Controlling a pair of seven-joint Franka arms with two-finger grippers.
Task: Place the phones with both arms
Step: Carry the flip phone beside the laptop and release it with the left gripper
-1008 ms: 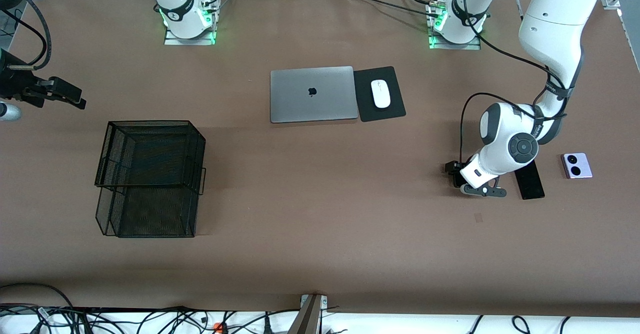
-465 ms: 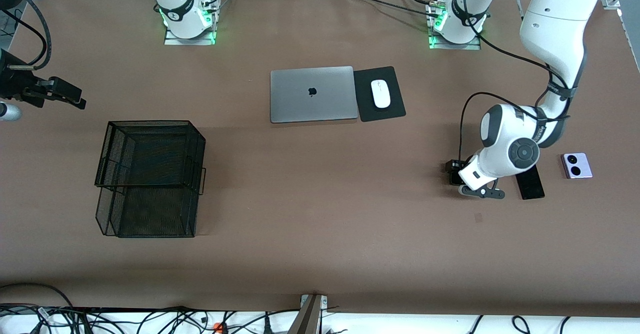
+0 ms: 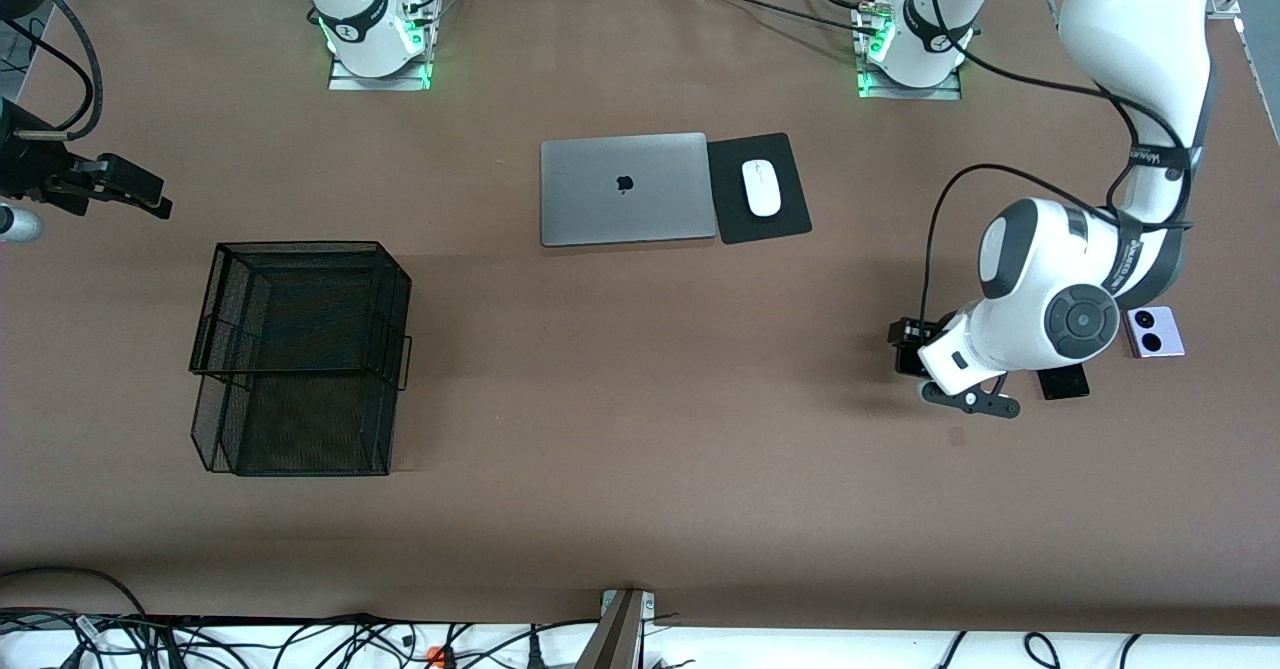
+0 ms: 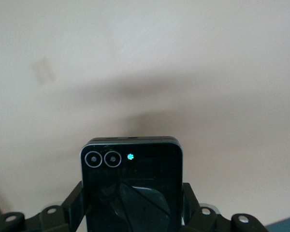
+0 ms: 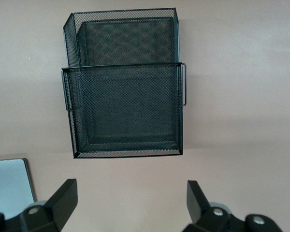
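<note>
Lower right of the front view: the left gripper (image 3: pixel 912 347) is clamped on the small squarish black flip phone (image 4: pixel 132 186), its fingers (image 4: pixel 71 205) pressing both side edges; the left wrist view shows bare table under the phone, so it looks lifted clear. Just beside the wrist, toward the left arm's end of the table, the long flat black slab phone (image 3: pixel 1063 382) lies mostly hidden under the arm, and next to it the small lilac-white flip phone with two black circles (image 3: pixel 1156 332) lies flat on the brown table (image 3: pixel 640 449).

Left of the frame, lower middle: the black wire-mesh two-tier basket (image 3: pixel 300 354) stands with no phone in it, as the right wrist view confirms.

Upper middle: the closed grey laptop (image 3: pixel 627 189), with the white mouse (image 3: pixel 761 188) on a black pad (image 3: pixel 790 214) beside it.

Upper left edge: the right gripper (image 5: pixel 130 203) waits, fingers wide apart, holding nothing.

Progress, as a judgement: first phone grasped, none placed; two remain untouched
</note>
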